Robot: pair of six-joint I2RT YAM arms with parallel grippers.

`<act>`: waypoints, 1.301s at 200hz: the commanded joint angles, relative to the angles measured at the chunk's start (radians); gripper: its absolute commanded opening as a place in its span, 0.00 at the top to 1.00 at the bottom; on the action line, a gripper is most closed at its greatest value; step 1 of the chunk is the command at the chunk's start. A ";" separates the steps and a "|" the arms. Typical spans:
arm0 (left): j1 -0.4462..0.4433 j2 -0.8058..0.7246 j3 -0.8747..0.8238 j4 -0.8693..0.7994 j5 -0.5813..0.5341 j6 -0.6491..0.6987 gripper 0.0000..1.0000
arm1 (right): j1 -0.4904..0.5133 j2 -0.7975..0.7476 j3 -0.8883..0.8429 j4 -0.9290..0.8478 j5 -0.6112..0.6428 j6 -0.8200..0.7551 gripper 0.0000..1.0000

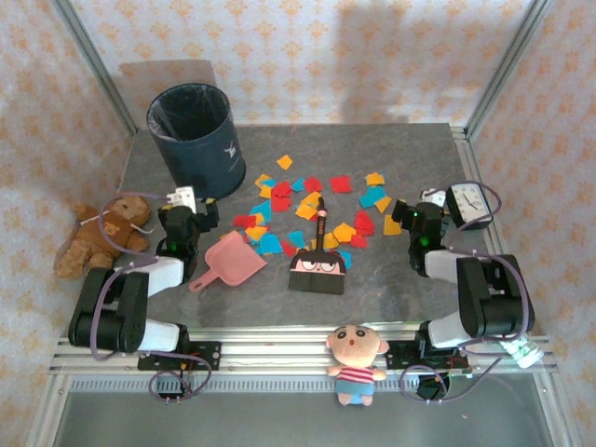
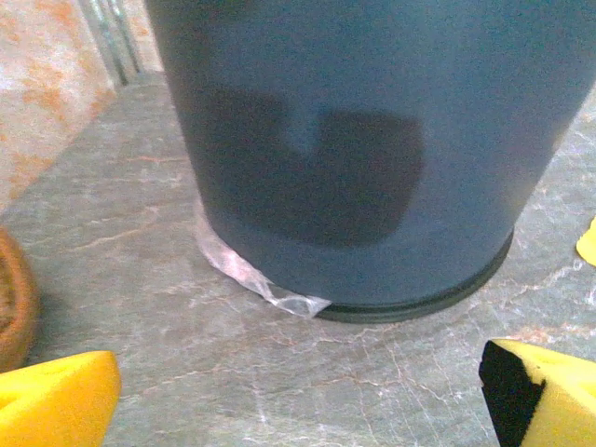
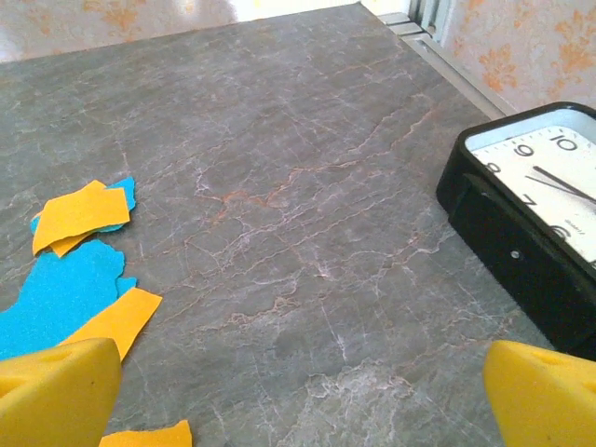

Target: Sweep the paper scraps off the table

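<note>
Since both the left fingers (image 2: 56, 400) and right fingers (image 3: 56, 391) sit spread apart and empty, sweeping hasn't started imo: paper scraps (image 1: 307, 210) lie scattered on the counter (image 1: 391, 279) around the brush (image 1: 318, 265), dustpan (image 1: 231, 259) just beside it. Next move probably means grabbing brush and dustpan
</note>
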 commanded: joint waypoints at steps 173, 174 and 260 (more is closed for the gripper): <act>-0.346 -0.115 0.606 -1.298 0.284 -0.153 0.12 | 0.012 -0.337 0.355 -0.996 -0.297 0.308 0.01; -0.349 -0.112 0.607 -1.300 0.283 -0.153 0.12 | 0.012 -0.338 0.355 -0.996 -0.296 0.308 0.01; -0.599 0.289 0.951 -1.420 0.138 -0.333 0.44 | 0.018 -0.317 0.359 -1.035 -0.277 0.339 0.01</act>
